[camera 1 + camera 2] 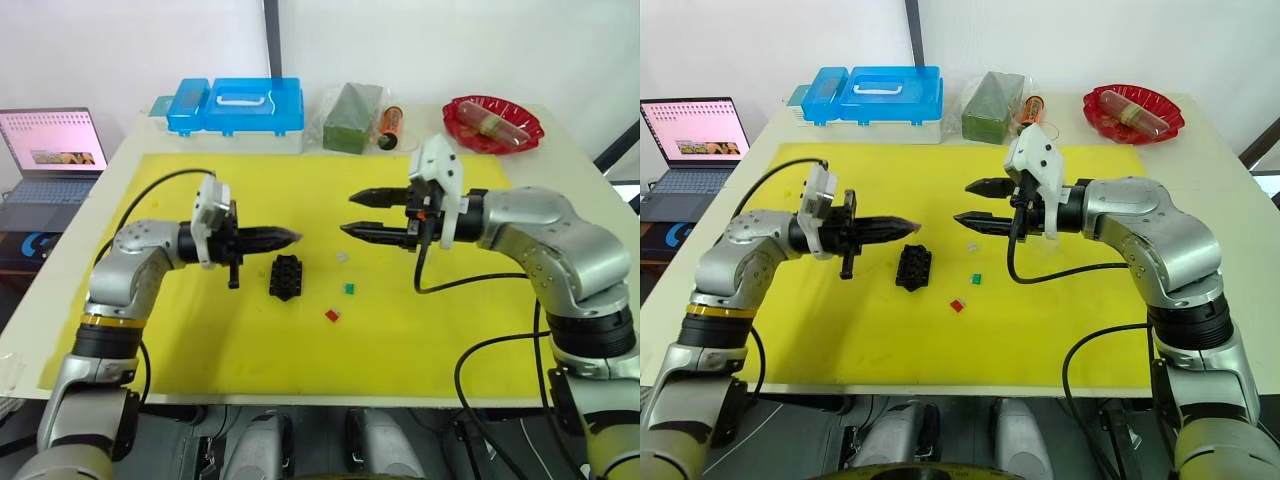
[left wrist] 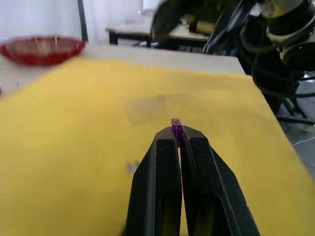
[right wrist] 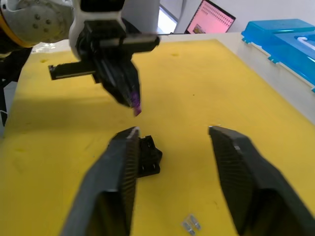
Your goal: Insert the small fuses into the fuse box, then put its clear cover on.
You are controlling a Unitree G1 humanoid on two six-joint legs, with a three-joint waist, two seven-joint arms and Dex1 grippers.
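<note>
The left gripper (image 2: 177, 133) has its two black fingers (image 2: 160, 182) pressed together, pinching a purple fuse (image 2: 175, 127) whose top pokes out just past the tips. Under and beyond them spreads a yellow mat (image 2: 74, 147). On the mat at about 11 o'clock from the fuse lies a faint, nearly see-through rectangle, likely the clear cover (image 2: 145, 109), though it is blurred. At the far 10 o'clock corner a red dish (image 2: 42, 48) sits on the pale table (image 2: 162, 56) beyond the mat's edge. Black cables (image 2: 275, 64) and part of the other arm crowd the 1 o'clock corner
</note>
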